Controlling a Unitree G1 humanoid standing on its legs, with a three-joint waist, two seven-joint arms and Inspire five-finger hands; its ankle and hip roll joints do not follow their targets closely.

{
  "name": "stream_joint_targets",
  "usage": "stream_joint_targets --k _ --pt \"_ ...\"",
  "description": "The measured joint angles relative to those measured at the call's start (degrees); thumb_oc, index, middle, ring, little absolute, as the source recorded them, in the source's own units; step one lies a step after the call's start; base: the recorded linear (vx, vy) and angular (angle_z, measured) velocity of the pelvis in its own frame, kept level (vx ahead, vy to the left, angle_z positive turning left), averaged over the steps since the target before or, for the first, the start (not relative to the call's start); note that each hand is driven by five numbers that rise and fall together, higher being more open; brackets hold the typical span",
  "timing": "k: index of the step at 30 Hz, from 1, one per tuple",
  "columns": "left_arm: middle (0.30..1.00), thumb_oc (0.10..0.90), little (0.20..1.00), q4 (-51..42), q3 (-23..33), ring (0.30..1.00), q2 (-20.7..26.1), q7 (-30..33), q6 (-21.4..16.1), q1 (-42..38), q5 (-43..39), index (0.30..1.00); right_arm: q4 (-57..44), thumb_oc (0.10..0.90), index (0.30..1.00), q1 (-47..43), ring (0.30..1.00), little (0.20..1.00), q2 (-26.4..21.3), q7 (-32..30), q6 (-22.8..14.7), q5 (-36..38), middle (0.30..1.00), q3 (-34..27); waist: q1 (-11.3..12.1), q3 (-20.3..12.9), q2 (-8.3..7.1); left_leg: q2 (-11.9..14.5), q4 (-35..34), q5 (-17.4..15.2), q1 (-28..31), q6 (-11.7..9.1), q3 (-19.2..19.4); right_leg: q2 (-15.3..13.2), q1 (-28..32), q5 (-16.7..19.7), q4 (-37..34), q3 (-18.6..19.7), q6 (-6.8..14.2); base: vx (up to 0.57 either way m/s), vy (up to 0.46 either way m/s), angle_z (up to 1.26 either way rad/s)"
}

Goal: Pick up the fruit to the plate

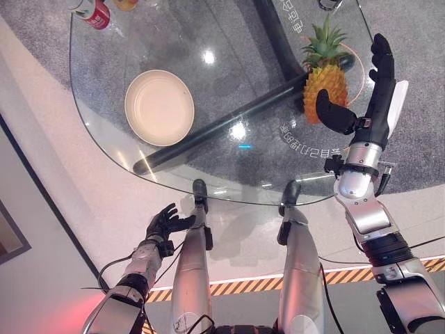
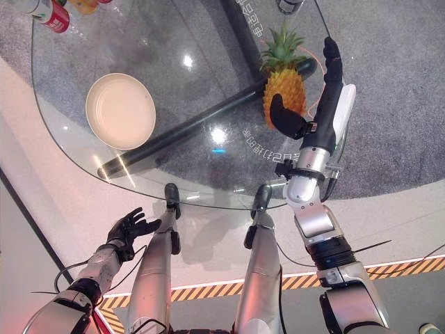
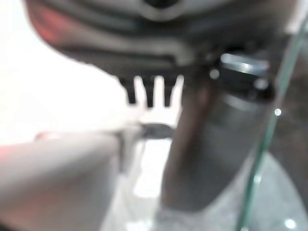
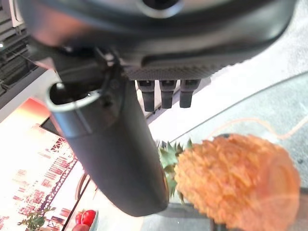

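Note:
A pineapple [image 1: 325, 85] with a green crown lies on the glass table [image 1: 229, 167] at the right; it shows close up as the orange fruit [image 4: 240, 180] in the right wrist view. My right hand [image 1: 368, 104] stands open just right of it, fingers straight and raised, thumb [image 1: 335, 115] above the fruit's near end. A cream plate [image 1: 159, 107] sits empty on the table's left part. My left hand [image 1: 165, 223] hangs open below the table's near edge, away from both.
A red can [image 1: 94, 12] and an orange item [image 1: 126, 4] stand at the table's far left corner. A dark bar [image 1: 236, 118] runs diagonally under the glass. Yellow-black striped tape [image 1: 264, 284] marks the floor near me.

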Motion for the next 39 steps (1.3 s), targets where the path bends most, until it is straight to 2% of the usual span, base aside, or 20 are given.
stream_joint_targets --k 11,21,31,39 --pt "0.9 0.8 0.9 0.0 -0.3 0.9 -0.3 0.0 0.2 0.0 0.0 0.9 3.9 0.8 0.9 -0.1 0.9 0.9 0.0 0.0 2.9 3.0 0.9 0.1 0.0 0.0 0.01 0.0 -0.1 0.0 0.0 0.0 0.0 0.0 0.0 0.0 0.0 0.0 0.0 0.0 0.0 0.0" --pt "0.9 0.8 0.9 0.0 -0.4 0.9 -0.3 0.0 0.2 0.0 0.0 0.9 7.0 0.8 0.9 -1.8 0.9 0.9 0.0 0.1 3.0 7.0 0.9 1.1 0.0 0.0 0.03 0.0 -0.1 0.0 0.4 0.0 0.0 -0.1 0.4 0.0 0.0 0.0 0.0 0.0 0.0 0.0" --pt "0.9 0.8 0.9 0.0 -0.5 0.9 -0.4 0.0 0.2 0.0 0.0 0.9 7.6 0.8 0.9 -2.4 0.9 0.9 0.8 3.8 3.3 9.2 0.9 2.3 0.1 0.0 0.04 0.0 -0.3 0.0 0.5 0.0 0.0 -0.1 0.5 -0.2 0.0 -0.1 -0.1 0.0 0.0 0.0" --pt "0.9 0.8 0.9 0.0 -0.5 0.9 -0.4 0.0 0.2 0.0 0.1 0.9 8.1 0.8 0.9 -2.5 0.9 0.9 2.2 6.4 4.9 10.3 0.9 3.4 0.3 0.0 0.04 0.0 -0.5 0.0 0.5 0.0 -0.1 -0.1 0.5 -0.3 -0.1 -0.2 0.0 0.0 0.0 0.0"
